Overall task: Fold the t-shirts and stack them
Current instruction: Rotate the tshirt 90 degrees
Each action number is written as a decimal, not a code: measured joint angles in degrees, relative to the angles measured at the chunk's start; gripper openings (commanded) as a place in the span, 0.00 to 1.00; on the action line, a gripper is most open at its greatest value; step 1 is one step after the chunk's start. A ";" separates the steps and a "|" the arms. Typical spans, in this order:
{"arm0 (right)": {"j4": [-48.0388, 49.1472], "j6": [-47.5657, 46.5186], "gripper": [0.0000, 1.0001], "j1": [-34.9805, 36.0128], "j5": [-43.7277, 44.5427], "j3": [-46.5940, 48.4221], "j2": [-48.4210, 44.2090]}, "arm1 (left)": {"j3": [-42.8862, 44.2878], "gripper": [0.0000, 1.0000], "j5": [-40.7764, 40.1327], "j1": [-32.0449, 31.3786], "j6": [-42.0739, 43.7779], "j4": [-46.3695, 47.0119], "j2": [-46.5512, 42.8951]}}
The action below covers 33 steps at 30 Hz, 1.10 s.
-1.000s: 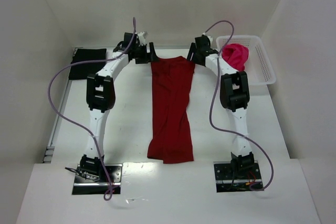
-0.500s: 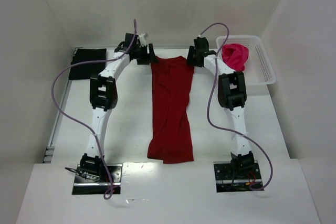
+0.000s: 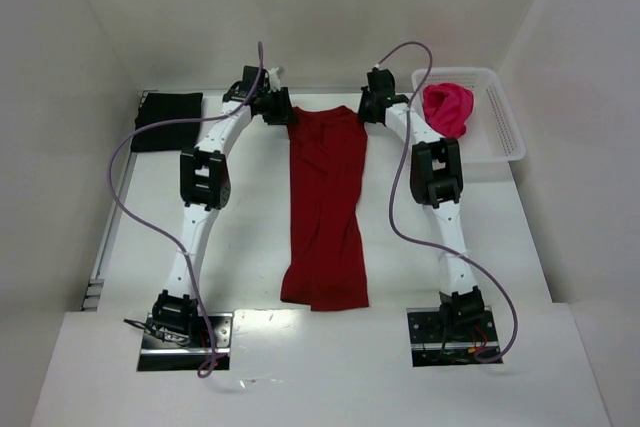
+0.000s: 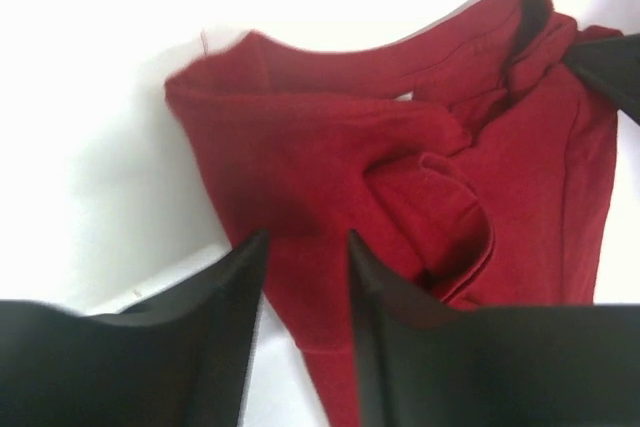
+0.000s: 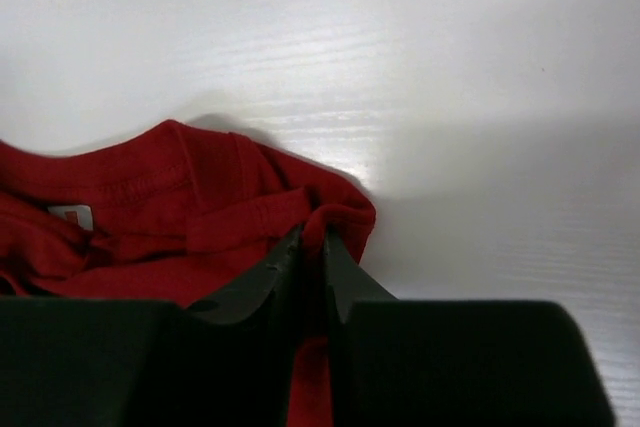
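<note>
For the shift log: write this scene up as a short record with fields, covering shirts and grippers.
crimson t-shirt: long strip lying down the middle of the table
left gripper: jaws apart, astride the shirt's far left corner
right gripper: pinched on the shirt's far right corner
pink t-shirt: bunched in the white basket, far right
black t-shirt: folded, far left corner

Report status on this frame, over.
Left jaws apart astride a far corner of the crimson t-shirt; right jaws pinched on the other. Folded black t-shirt far left, pink t-shirt in basket. Nothing blocking.
</note>
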 measured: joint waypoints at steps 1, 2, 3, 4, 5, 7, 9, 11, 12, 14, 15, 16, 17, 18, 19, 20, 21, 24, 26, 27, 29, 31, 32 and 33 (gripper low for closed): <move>-0.11 0.04 0.16 0.00 -0.07 0.98 0.66 | 0.76 0.39 -0.07 0.00 0.02 -0.04 0.31; -0.37 0.09 0.14 0.00 -0.11 2.32 1.36 | 1.42 0.28 -0.26 0.00 -0.09 -0.11 0.50; -0.70 0.11 0.13 0.00 -0.24 3.80 2.21 | 1.77 0.24 -0.74 0.00 -0.04 -0.15 0.66; -1.09 0.13 0.13 0.00 -0.31 5.11 3.02 | 2.27 0.20 -1.31 0.00 -0.20 -0.24 0.85; -1.55 0.22 0.13 0.00 -0.35 6.54 3.82 | 2.95 0.16 -2.01 0.00 -0.42 -0.35 1.16; -2.01 0.28 0.12 0.00 -0.48 9.09 5.22 | 4.20 0.11 -3.85 0.00 -1.01 -0.55 1.92; -2.40 0.39 0.12 0.00 -0.35 11.06 6.08 | 5.81 0.11 -5.68 0.00 -1.57 -0.90 2.84; -2.78 0.57 0.13 0.00 -0.24 12.72 6.69 | 7.37 0.13 -7.56 0.00 -1.73 -1.01 3.78; -2.82 0.74 0.13 -0.02 -0.20 13.51 6.99 | 8.20 0.16 -8.15 0.00 -1.95 -1.03 4.24; -2.82 1.31 0.22 -0.22 -0.17 14.86 7.48 | 9.53 0.17 -9.18 0.13 -2.78 -1.01 5.07; -2.80 1.57 0.30 -0.28 -0.22 15.32 7.67 | 10.16 0.22 -9.51 0.22 -3.08 -0.96 5.46; -2.82 1.88 0.39 -0.28 -0.26 15.82 7.82 | 10.86 0.27 -9.75 0.28 -3.28 -0.98 5.92; -2.78 2.05 0.61 -0.31 -0.55 16.22 8.00 | 11.37 0.33 -9.99 0.39 -3.50 -0.94 6.19; -2.78 2.38 0.70 -0.35 -0.92 16.59 8.17 | 11.56 0.38 -10.14 0.52 -3.56 -1.14 6.27; -2.64 2.43 0.76 -0.37 -1.25 16.72 8.22 | 11.80 0.47 -10.32 0.66 -3.56 -1.40 6.29; -2.82 2.40 0.83 -0.39 -1.60 16.81 8.24 | 12.17 0.55 -10.47 0.81 -3.54 -1.64 6.29; -3.02 2.47 0.86 -0.39 -1.84 16.96 8.26 | 12.55 0.63 -10.51 0.92 -3.32 -1.90 6.29; -3.89 2.21 0.99 -0.39 -2.67 17.18 8.15 | 14.03 0.85 -10.56 1.16 -2.67 -2.78 6.16; -4.81 1.73 1.00 -0.39 -3.08 16.76 7.37 | 14.23 0.93 -10.51 1.51 -1.68 -4.31 5.20; -5.22 1.40 1.00 -0.37 -3.28 15.63 6.32 | 14.10 0.97 -10.45 1.57 -1.11 -5.46 4.31; -5.75 0.72 1.00 -0.31 -4.09 11.87 2.56 | 12.15 0.98 -10.27 1.70 0.04 -7.13 0.85; -6.25 0.17 1.00 -0.09 -5.20 4.74 -4.15 | 6.56 1.00 -9.27 1.86 1.07 -8.61 -5.44; -5.92 -0.04 1.00 -0.04 -5.51 0.68 -8.33 | 3.54 1.00 -8.33 1.95 1.77 -9.42 -9.31; -5.81 -0.20 1.00 0.02 -5.88 -3.56 -12.83 | 0.22 1.00 -7.45 1.99 2.12 -9.62 -12.94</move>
